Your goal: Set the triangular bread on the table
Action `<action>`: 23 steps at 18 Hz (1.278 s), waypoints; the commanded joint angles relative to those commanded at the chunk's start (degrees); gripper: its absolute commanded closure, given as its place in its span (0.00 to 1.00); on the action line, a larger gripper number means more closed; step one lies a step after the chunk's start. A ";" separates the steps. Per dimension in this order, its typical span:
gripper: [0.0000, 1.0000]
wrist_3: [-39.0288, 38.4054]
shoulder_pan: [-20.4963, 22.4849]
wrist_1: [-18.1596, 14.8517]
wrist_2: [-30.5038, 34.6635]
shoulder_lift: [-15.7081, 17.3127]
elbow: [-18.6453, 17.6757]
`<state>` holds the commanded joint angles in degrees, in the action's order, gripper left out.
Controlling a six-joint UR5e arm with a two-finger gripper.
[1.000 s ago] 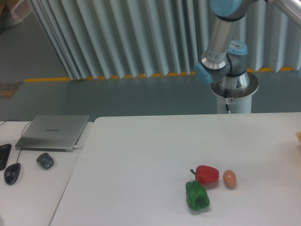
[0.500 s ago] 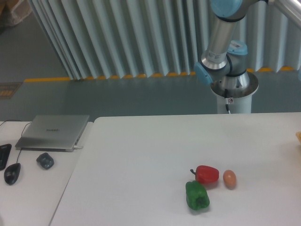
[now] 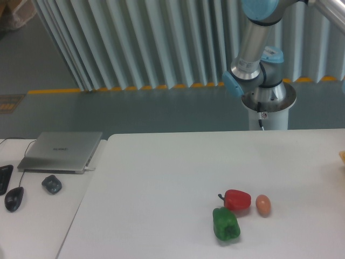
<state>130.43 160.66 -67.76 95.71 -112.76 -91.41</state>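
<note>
The table (image 3: pixel 161 178) fills the near right of the scene; on it, toward the near right, the red pepper (image 3: pixel 237 199) lies just left of the egg (image 3: pixel 263 205), and the green pepper (image 3: pixel 226 224) lies nearer, touching the red one; a sliver of the triangular bread (image 3: pixel 342 156) shows at the table's far-right edge; the arm's base (image 3: pixel 268 105) stands beyond the far edge; on the adjoining desk (image 3: pixel 38 226) at left, the laptop (image 3: pixel 60 151) lies farthest, two mice (image 3: pixel 52 184) (image 3: pixel 14 198) nearer.

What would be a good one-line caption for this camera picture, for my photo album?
Robot arm behind a white table holding a red pepper, green pepper and brown egg; laptop alongside.
</note>
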 joint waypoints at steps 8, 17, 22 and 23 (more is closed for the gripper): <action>0.75 -0.09 0.09 -0.53 0.17 0.00 0.53; 0.79 -1.05 0.26 -12.91 -1.75 1.05 8.08; 0.79 -2.81 0.79 -18.27 -6.06 1.93 10.28; 0.79 -4.12 0.44 -20.20 -6.24 2.37 11.15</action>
<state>126.31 161.11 -87.96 89.47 -110.40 -80.25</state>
